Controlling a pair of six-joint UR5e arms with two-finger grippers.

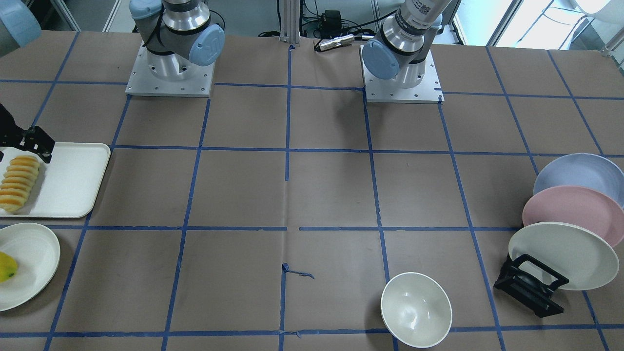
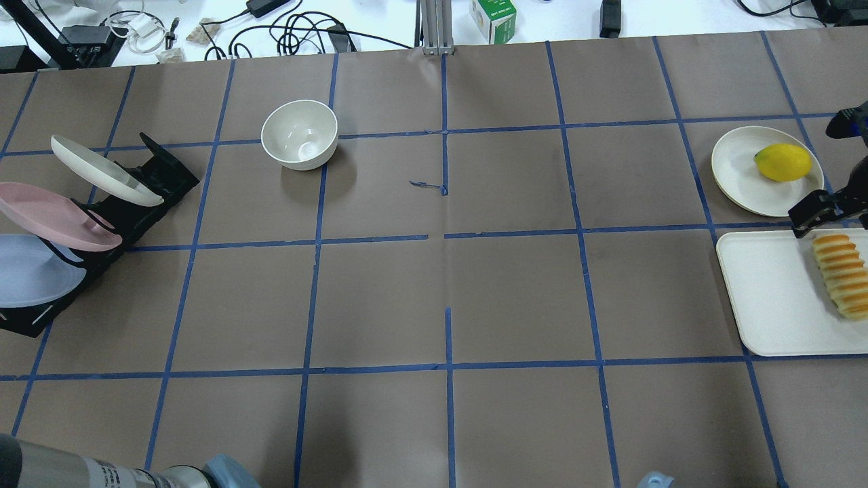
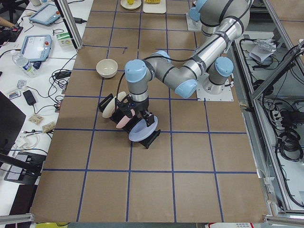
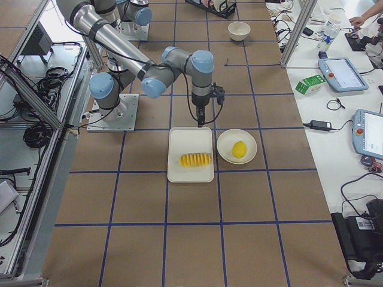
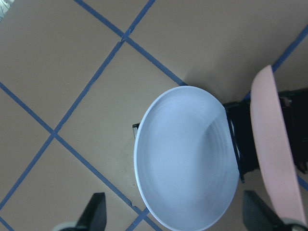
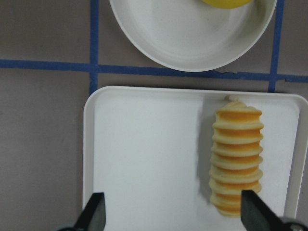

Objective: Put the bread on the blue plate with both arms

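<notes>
Evidently the work is split by reach. The round, matte, pale blue plate stands at the table's left end and the elongated, ridged toy bread lies at its right end, so each arm tends its own side.

The blue plate stands tilted on edge in the black slotted plastic rack, in the slot nearest the robot. The round pink plate is next to it and the round white plate is farthest out. Propped like this, the blue plate offers a rim to pinch. The left gripper hangs over it with fingers spread wide, gripping nothing. Whether they are low enough to close on the rim I cannot quite tell from the wrist view.

The right gripper hovers over the rectangular white plastic tray, its fingers likewise apart and empty. The bread lies flat on that tray, toward one finger rather than centred between them. I judge the gripper should shift across before descending. Just beyond the tray, a small yellow fruit sits on a shallow round cream dish.

The bread is a row of pale yellow segments banded in orange, narrowing toward its ends. Its ribs would probably give the fingers fair purchase across its width.
</notes>
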